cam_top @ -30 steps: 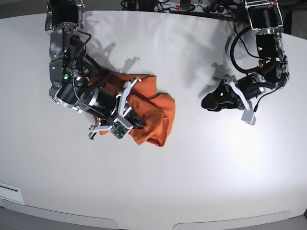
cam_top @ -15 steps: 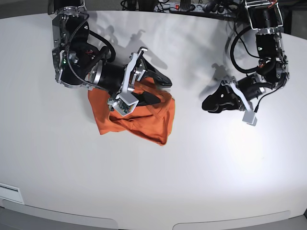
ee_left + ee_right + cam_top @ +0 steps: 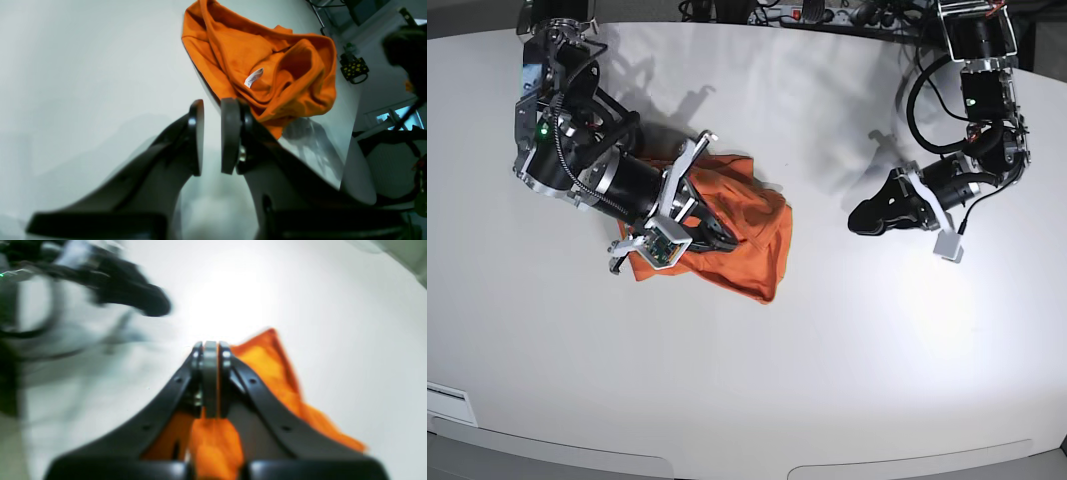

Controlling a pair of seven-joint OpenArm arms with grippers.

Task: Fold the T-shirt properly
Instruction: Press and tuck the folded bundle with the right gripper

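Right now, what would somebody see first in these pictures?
The bunched orange T-shirt on the white table, left of middle in the base view. The right hand is nearly shut and empty above its cloth. The left hand holds nothing, off to the shirt's side.

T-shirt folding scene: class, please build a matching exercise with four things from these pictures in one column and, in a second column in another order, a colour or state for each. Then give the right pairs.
Column one:
1. T-shirt
2. neck tag
3. right hand
4. left hand

Column two:
A. white
B. nearly shut and empty above orange cloth
C. orange and bunched up
D. holding nothing, a narrow gap between its fingers

Pairs: 1-C, 2-A, 3-B, 4-D
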